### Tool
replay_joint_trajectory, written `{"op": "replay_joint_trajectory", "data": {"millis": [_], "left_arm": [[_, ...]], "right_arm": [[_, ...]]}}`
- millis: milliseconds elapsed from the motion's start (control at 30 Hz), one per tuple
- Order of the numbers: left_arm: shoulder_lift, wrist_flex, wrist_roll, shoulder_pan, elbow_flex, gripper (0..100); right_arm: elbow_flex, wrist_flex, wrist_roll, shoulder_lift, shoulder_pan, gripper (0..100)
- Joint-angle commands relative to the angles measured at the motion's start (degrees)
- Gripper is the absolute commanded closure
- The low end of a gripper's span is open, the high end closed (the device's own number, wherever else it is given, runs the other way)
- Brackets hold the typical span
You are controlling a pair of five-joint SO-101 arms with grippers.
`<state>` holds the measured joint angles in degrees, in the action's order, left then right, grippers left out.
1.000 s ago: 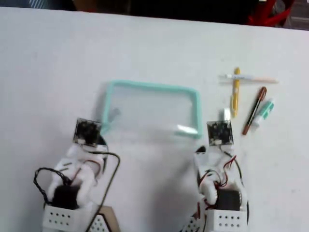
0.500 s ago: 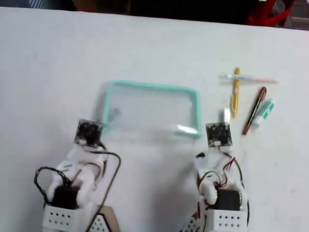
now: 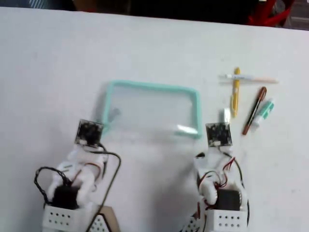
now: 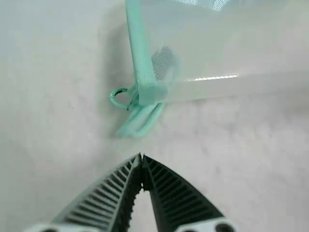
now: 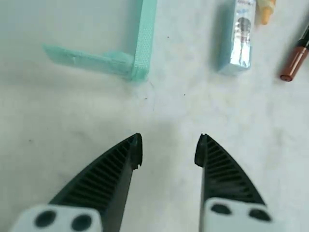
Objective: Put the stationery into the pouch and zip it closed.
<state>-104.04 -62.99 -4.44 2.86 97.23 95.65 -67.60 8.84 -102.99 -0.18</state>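
Note:
A clear pouch with a teal border [image 3: 149, 108] lies flat at the table's middle. Its teal zipper pull [image 4: 138, 121] rests on the table at the pouch's near left corner. My left gripper [image 4: 142, 157] is shut and empty, its tips just short of that pull. My right gripper [image 5: 169, 144] stands open over bare table, just short of the pouch's near right corner [image 5: 139, 65]. To the right of the pouch lie a yellow pen [image 3: 235, 92], a brown pen [image 3: 254, 110], a white pen [image 3: 251, 78], a teal-and-white stick [image 3: 264, 112] and a small silver-blue tube [image 5: 240, 36].
The white table [image 3: 58, 58] is bare to the left of and beyond the pouch. Both arm bases [image 3: 67, 203] stand at the near edge, with a black cable [image 3: 113, 174] looping beside the left one.
The left arm's wrist has crept slightly to the right. The pouch and the stationery have not moved.

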Motion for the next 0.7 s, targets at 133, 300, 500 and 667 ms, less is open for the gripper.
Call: {"op": "replay_joint_trajectory", "data": {"millis": [133,300,500,667], "left_arm": [[-0.5,-4.7,-0.6,-0.3,-2.5,97],[-0.5,0.8,-0.7,-0.3,-4.8,97],[-0.5,7.9,-0.7,-0.3,-17.3,97],[-0.5,7.8,-0.7,-0.4,-20.5,97]], "right_arm": [[-1.2,-0.2,0.1,-0.5,0.4,81.4],[-1.2,-0.2,0.1,-0.5,0.4,81.4],[-1.2,-0.2,0.1,-0.5,0.4,81.4],[-1.2,-0.2,0.1,-0.5,0.4,81.4]]}}
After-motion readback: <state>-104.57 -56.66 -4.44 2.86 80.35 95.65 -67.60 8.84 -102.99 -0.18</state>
